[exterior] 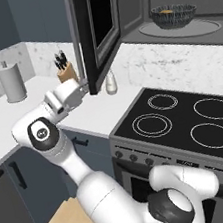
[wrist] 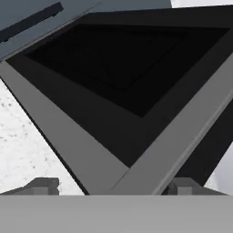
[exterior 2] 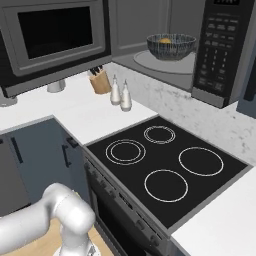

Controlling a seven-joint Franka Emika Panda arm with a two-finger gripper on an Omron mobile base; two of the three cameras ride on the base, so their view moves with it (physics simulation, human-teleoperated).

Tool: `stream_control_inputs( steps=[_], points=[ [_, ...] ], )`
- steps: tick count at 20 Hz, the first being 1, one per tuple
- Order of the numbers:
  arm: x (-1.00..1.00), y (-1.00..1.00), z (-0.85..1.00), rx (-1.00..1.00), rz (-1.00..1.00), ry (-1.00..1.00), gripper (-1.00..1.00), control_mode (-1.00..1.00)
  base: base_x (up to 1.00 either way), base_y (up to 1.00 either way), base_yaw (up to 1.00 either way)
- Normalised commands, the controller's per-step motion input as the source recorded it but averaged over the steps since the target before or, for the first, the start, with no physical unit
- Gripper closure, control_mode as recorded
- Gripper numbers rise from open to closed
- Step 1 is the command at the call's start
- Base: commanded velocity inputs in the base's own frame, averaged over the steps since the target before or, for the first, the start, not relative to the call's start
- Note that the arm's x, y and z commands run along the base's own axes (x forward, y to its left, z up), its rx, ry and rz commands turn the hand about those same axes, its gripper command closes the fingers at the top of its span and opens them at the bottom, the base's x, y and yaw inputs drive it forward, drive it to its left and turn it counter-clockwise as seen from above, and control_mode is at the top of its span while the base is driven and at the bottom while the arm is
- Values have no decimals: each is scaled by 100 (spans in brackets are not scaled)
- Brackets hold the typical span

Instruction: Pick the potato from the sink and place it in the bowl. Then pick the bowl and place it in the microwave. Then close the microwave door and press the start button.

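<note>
Left, right base views: behind arm, high, looking down over stove (exterior: 185, 120), sharing open microwave (exterior 2: 220, 45), counter (exterior 2: 75, 112); hand view: pressed close against microwave door (wrist: 123, 150) frame corner

A rendered home kitchen; black stove (exterior 2: 167, 167) with ring burners; white counter (exterior: 14, 120); knife block (exterior: 65, 70); microwave (exterior 2: 222, 45) overhead.

The white bench (exterior: 14, 120) runs round the corner and bears a paper towel roll (exterior: 11, 82) near the wall, a wooden knife block (exterior 2: 100, 80) and two pale shakers (exterior 2: 120, 94) side by side just beside the black stove (exterior 2: 165, 165). Higher up, the microwave (exterior 2: 220, 55) floor carries its pale turntable plate (exterior: 207, 26), and on that stands the bowl (exterior: 173, 15).
</note>
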Motion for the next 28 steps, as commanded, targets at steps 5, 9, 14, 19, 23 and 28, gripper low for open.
stream_control_inputs(
  steps=[5, 9, 14, 19, 23, 28],
  points=[
    [-6, -95, 29, 16, 0, 2, -100, -100, 0, 0, 0],
    [-2, -99, 33, 16, 1, 8, -100, -100, 0, 0, 0],
    [0, -92, 46, 12, 2, 14, -100, -100, 0, 0, 0],
    [0, -76, 51, 11, 4, 5, -100, -100, 0, 0, 0],
    [0, -72, 50, 11, 4, 3, -100, -100, 0, 0, 0],
    [25, -73, 13, 8, 1, -1, -100, -100, 0, 0, 0]
  ],
)
